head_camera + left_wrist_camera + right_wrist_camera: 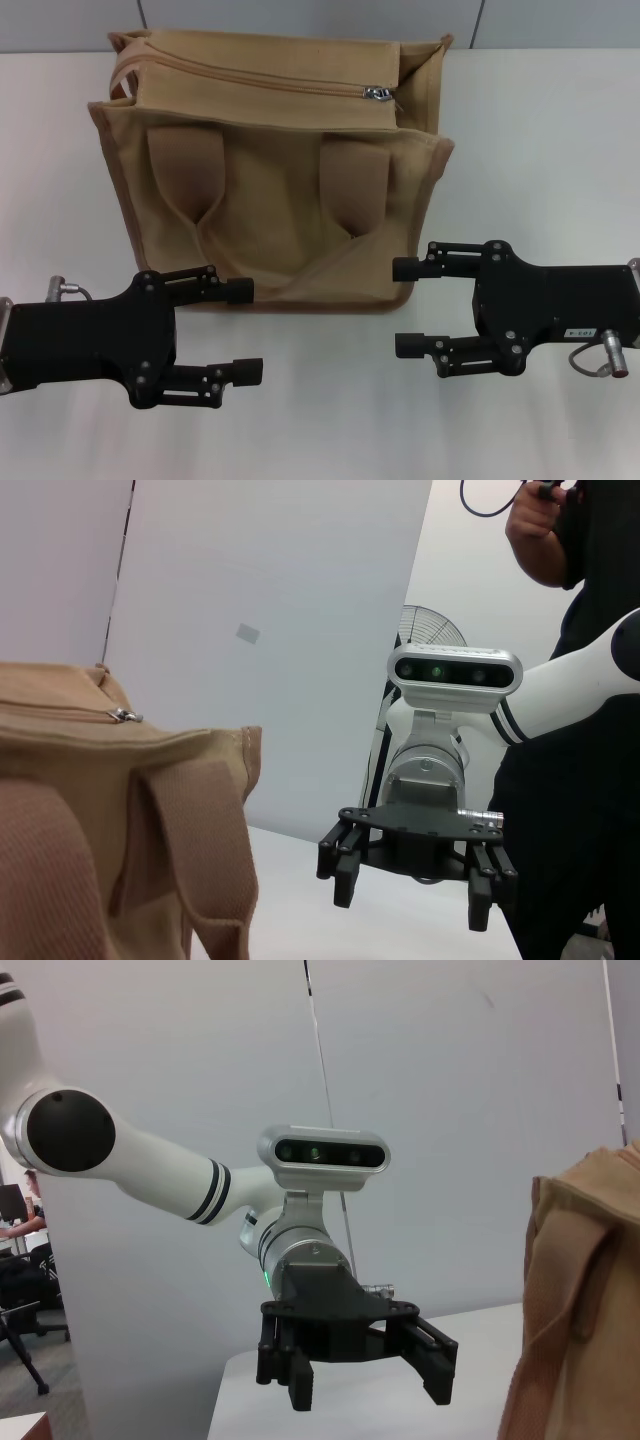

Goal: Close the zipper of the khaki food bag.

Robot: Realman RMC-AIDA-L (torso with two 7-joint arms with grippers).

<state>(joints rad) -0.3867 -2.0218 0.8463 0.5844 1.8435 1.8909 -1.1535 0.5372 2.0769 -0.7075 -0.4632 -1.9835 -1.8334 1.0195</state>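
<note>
The khaki food bag [270, 190] stands upright at the middle back of the white table, strap patches and handle facing me. The zipper [260, 78] runs along its top, and the silver slider [377, 93] sits near the bag's right end. My left gripper [247, 330] is open and empty, low in front of the bag's left bottom corner. My right gripper [400, 307] is open and empty, just off the bag's right bottom corner. The left wrist view shows the bag [100, 830], the slider [124, 716] and the right gripper [415, 880]. The right wrist view shows the left gripper [365, 1380] and the bag's edge [580, 1310].
The white table [540, 140] spreads to both sides of the bag, with a grey wall behind it. In the left wrist view a person in black [580, 680] stands behind the right arm, next to a fan [432, 630].
</note>
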